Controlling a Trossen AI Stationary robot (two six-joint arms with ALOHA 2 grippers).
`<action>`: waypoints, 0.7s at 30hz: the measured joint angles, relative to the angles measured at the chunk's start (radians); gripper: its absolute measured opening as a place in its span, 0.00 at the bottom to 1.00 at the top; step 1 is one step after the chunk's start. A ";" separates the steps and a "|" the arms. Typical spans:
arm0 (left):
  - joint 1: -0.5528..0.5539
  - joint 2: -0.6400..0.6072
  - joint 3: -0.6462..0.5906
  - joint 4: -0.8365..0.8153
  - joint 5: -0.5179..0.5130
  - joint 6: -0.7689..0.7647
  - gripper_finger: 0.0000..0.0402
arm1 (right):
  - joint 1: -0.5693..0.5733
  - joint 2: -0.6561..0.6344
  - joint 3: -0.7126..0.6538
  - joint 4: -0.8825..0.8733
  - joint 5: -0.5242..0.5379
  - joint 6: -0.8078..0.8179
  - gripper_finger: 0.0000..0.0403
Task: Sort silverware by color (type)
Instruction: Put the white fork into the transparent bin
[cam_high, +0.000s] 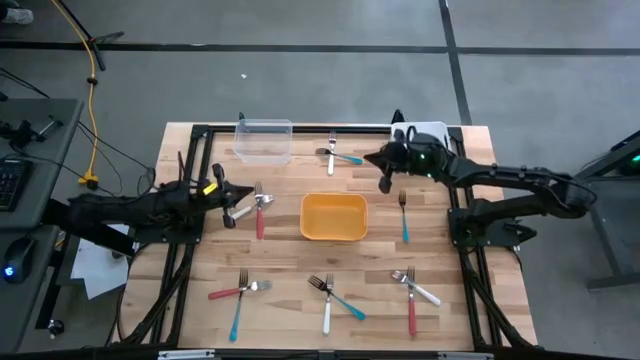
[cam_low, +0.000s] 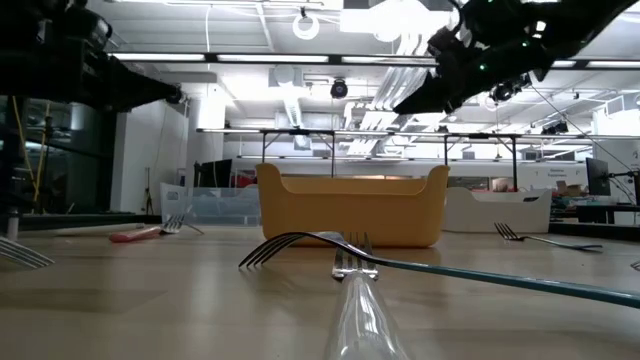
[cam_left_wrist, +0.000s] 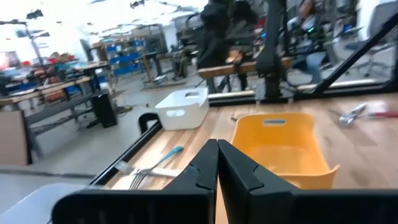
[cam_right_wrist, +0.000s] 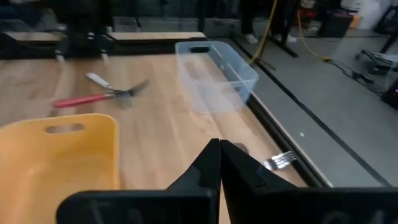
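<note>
both claws clenched empty, forks spread over table

i saw the left gripper (cam_high: 231, 212) near the table's (cam_high: 280, 270) left edge, fingers pressed together w/ nothing between them, tip just beside a red fork (cam_high: 260, 212) and a white one. right gripper (cam_high: 384, 184) hung toward the far right corner, also clenched on nothing. yellow bin (cam_high: 334, 217) sat mid-table, clear bin (cam_high: 264, 139) at the far edge, white bin (cam_left_wrist: 183, 108) at the far right corner. a teal fork (cam_high: 404, 216) lay right of the yellow bin, more crossed forks at the far edge (cam_high: 338, 155) and in three clusters along the near edge (cam_high: 330, 293).
</note>
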 joint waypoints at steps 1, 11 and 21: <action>0.000 0.017 0.005 -0.004 -0.018 -0.010 0.00 | 0.013 -0.007 -0.011 0.012 0.001 0.006 0.00; 0.000 0.249 0.180 -0.227 -0.115 -0.230 0.05 | 0.117 -0.023 -0.053 0.022 0.093 -0.038 0.00; 0.000 0.544 0.291 -0.441 -0.074 -0.437 0.23 | 0.126 -0.023 -0.053 0.026 0.109 -0.062 0.00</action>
